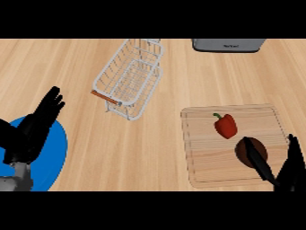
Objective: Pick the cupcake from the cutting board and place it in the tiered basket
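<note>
A light wooden tabletop fills the frame, seen from steeply above.

At the lower right, the right robot hand rises from the bottom edge. Its thumb and fingers are spread apart and straight. One long finger lies across the dark brown cupcake, while the other side of the hand stands just off the right edge of the cutting board. The fingers are not closed around the cupcake.

The cupcake sits on the pale wooden cutting board in the lower right of the frame. A red bell pepper with a green stem lies just above it on the same board.

At the lower left, the left robot hand is held open, fingers straight and pointing toward the upper right, holding nothing. It shows over a blue plate at the left edge.

The white wire tiered basket stands at upper centre, well apart from the board. A grey appliance sits at the top right edge.
</note>
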Controlling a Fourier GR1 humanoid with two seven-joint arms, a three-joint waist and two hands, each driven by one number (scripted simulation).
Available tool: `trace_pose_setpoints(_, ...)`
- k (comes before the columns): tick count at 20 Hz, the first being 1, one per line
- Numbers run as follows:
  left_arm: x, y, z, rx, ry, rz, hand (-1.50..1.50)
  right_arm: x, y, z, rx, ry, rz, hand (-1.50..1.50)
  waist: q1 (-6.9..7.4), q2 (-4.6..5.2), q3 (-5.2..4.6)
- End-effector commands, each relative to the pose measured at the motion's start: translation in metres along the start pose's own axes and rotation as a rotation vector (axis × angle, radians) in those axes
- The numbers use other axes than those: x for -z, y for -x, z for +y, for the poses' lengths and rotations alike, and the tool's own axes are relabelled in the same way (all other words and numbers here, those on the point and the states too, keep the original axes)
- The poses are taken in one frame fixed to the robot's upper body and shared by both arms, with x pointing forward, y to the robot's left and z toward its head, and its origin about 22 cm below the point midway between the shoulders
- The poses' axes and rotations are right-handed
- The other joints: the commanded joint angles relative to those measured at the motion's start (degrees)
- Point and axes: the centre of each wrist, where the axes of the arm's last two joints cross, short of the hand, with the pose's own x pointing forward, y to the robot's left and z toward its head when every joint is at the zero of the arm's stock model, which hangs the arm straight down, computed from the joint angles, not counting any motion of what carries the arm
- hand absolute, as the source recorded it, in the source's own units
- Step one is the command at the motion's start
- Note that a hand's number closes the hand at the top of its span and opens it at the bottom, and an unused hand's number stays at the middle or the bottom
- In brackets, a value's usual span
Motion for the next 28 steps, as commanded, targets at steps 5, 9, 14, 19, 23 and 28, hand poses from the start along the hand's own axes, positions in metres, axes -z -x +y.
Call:
trace_pose_setpoints(5,0.004,-0.001,-0.004,-0.020,0.028,0.024,0.00,-0.012,-0.059,0.000,-0.263,-0.267,0.148,-1.50,1.11,-0.17,0.38)
trace_pose_setpoints(9,-0.002,0.000,-0.004,0.001,0.020,0.020,0.00,-0.014,-0.134,-0.017,-0.304,-0.206,0.223,-1.50,0.92,-0.66,0.71)
trace_pose_setpoints(14,-0.001,-0.001,-0.004,-0.004,0.020,0.034,0.00,-0.017,-0.171,-0.003,-0.375,-0.206,0.295,-1.50,0.26,-0.37,1.08)
trace_pose_setpoints(19,0.004,-0.004,-0.002,-0.013,0.012,0.018,0.00,-0.010,-0.165,0.000,-0.399,-0.225,0.359,-1.50,-0.23,-0.36,1.12)
trace_pose_setpoints(23,-0.007,-0.015,0.010,-0.020,0.022,0.027,0.00,0.000,-0.157,-0.001,-0.416,-0.206,0.372,-1.50,-0.02,-0.43,1.14)
trace_pose_setpoints(28,0.015,0.000,0.006,-0.020,0.003,0.037,0.00,-0.009,-0.142,0.012,-0.450,-0.161,0.372,-1.50,-0.64,-0.33,1.12)
